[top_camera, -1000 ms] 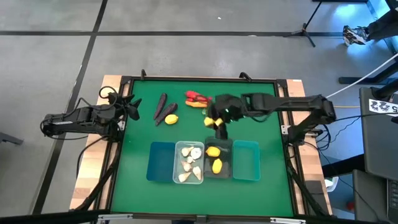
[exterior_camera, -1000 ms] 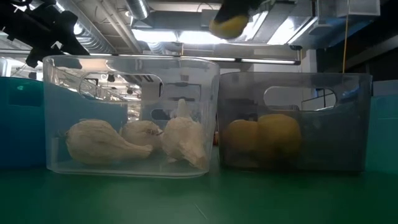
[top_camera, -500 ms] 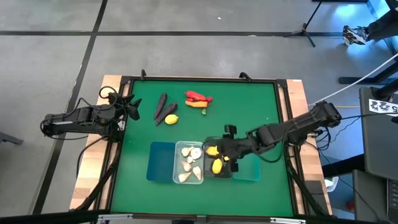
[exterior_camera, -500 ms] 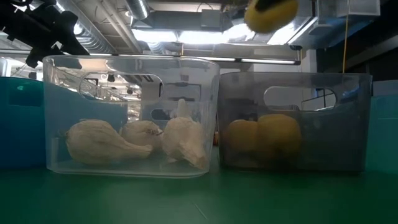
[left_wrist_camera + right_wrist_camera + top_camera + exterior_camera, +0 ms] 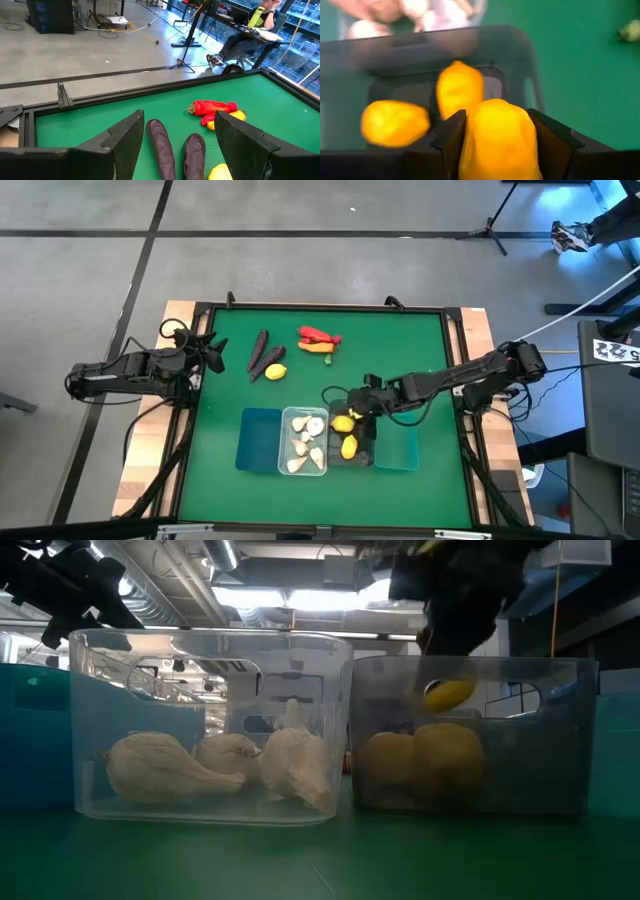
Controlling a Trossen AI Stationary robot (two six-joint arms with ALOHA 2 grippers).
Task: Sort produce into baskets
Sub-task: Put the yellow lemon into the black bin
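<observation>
The right gripper shows its two dark fingers on either side of a yellow lemon, which fills the gap between them and is gripped there. Beyond it stands the dark grey basket, with two more lemons inside: one lying low to the side and another just behind the held one. Past the basket's far wall, whitish garlic bulbs show blurred in the neighbouring clear basket, with green table alongside and a small pale yellowish piece at the edge.
</observation>
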